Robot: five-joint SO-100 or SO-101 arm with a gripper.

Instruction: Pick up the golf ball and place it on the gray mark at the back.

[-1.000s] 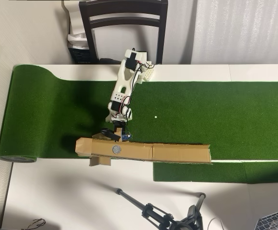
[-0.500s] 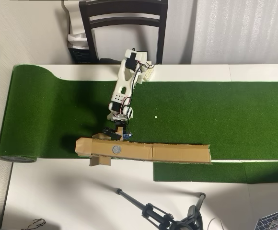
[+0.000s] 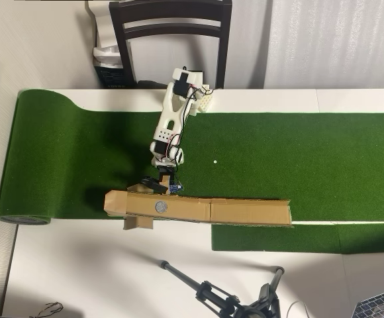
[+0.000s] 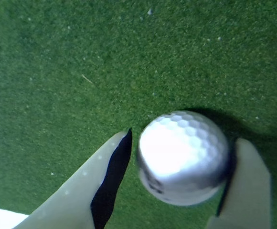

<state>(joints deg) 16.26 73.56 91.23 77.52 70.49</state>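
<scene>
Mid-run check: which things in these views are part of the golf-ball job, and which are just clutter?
Part of the job:
- golf ball, between the fingers of the gripper
- gray mark on the cardboard strip

Just lying about:
- chair
- tripod
- small white dot on the green turf

From my remote feed, the overhead view shows green turf [image 3: 298, 159] rolled out across the white tabletop [image 3: 79, 265], its left end curled into a roll, with a tiny white dot [image 3: 214, 161] on it. A long cardboard strip [image 3: 245, 212] lies along the turf's near edge. I also see a dark chair [image 3: 172, 33] behind the tabletop and a black tripod [image 3: 218, 295] (partly cut off) at the bottom.
</scene>
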